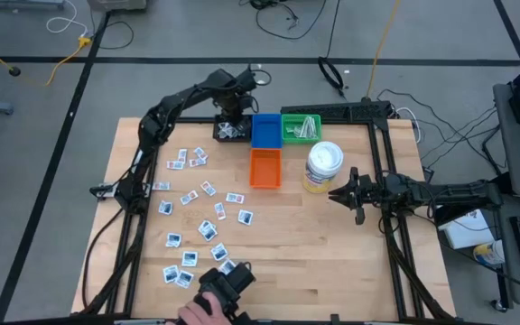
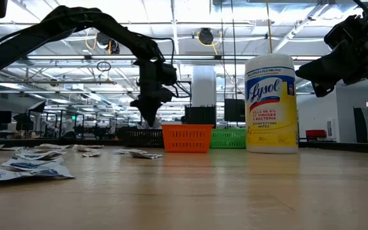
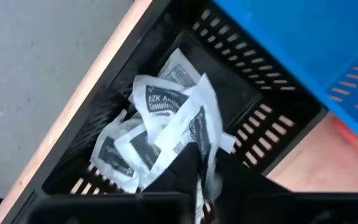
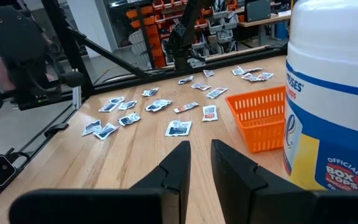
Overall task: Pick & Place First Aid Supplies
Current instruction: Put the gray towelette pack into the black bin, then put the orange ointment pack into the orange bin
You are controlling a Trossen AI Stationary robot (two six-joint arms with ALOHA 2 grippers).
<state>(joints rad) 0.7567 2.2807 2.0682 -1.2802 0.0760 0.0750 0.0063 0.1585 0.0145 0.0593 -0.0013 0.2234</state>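
Many small white first aid packets (image 1: 197,203) lie flat on the left half of the wooden table. At the far edge stands a black slotted basket (image 3: 253,106) with several packets (image 3: 160,106) heaped inside. My left gripper (image 1: 231,122) points down into that basket, shut on one white packet (image 3: 197,124). At the table's right side, my right gripper (image 4: 201,158) waits level above the table. Its fingers stand a narrow gap apart with nothing between them. My left gripper comes from above, pointing down into the black basket. One edge of a white packet (image 3: 201,180) runs between its two dark fingers. The rest of the packet spreads over the heap in the basket. How far back it reaches between the fingers is hidden by the fingers.
Blue (image 1: 265,129) and green (image 1: 301,126) baskets stand beside the black one, with an orange basket (image 1: 265,167) nearer. A yellow wipes canister (image 1: 323,167) stands close to my right gripper. A person's hand (image 1: 197,311) holds a black device at the near edge.
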